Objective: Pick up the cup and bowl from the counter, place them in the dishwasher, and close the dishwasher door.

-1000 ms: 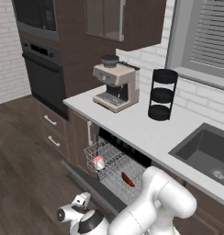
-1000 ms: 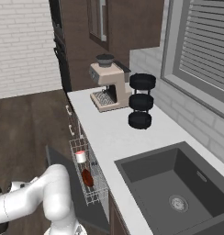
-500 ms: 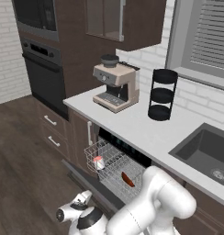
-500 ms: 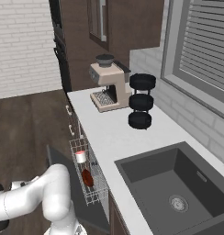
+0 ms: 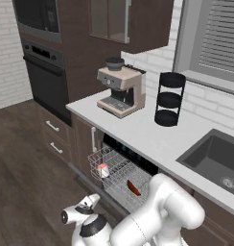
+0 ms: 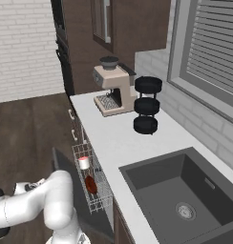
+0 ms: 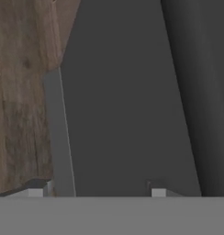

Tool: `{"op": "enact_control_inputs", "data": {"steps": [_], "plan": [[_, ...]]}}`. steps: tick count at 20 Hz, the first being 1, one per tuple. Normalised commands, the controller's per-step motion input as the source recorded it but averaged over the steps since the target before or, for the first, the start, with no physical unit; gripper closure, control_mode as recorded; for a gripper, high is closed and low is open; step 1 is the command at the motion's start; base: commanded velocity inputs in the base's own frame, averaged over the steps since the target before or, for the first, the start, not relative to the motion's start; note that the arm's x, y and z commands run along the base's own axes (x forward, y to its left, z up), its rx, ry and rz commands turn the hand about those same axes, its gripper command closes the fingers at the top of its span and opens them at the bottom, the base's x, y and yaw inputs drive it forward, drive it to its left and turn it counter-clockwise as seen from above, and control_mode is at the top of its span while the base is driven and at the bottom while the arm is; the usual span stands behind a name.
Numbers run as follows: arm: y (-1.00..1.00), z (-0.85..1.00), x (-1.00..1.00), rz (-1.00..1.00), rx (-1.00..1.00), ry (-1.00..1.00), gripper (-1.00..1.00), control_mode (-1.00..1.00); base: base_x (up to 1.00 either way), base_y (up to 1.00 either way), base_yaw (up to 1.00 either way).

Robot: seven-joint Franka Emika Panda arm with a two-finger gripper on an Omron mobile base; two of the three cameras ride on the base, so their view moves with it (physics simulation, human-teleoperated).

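The cup [image 5: 103,170] and bowl [image 5: 133,187] are sitting in the dishwasher rack [image 5: 120,178]. The pincer [image 7: 99,192] is pushing, tips apart, at the dishwasher door [image 7: 127,119], which swings up readily; pushing near its free edge looks best.

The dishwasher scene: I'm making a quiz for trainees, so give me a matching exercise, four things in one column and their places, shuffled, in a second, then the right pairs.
Things:
1. cup
2. bowl
3. coffee machine
4. tiered stand

Places:
A. on the counter, beside the window
B. in the rack, towards the oven
C. on the counter, nearest the oven
D. in the rack, towards the sink

Pairs: 1-B, 2-D, 3-C, 4-A
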Motion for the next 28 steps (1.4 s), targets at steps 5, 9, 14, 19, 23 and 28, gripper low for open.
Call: {"op": "enact_control_inputs", "data": {"steps": [5,9,14,19,23,28], "plan": [[-1.00,-0.20,0.81,-0.10,-0.15,-0.14,-1.00,-1.00,0.00,0.00,0.00],[-1.00,-0.35,0.86,-0.08,-0.14,-0.13,-1.00,-1.00,0.00,0.00,0.00],[-1.00,-0.53,0.94,-0.07,-0.13,-0.09,-1.00,-1.00,0.00,0.00,0.00],[-1.00,-0.50,1.00,-0.06,-0.12,-0.08,-1.00,-1.00,0.00,0.00,0.00],[-1.00,-0.55,0.89,-0.03,-0.11,-0.12,-1.00,-1.00,0.00,0.00,0.00],[-0.57,-0.62,0.39,0.00,-0.19,-0.39,-1.00,-1.00,0.00,0.00,0.00]]}}
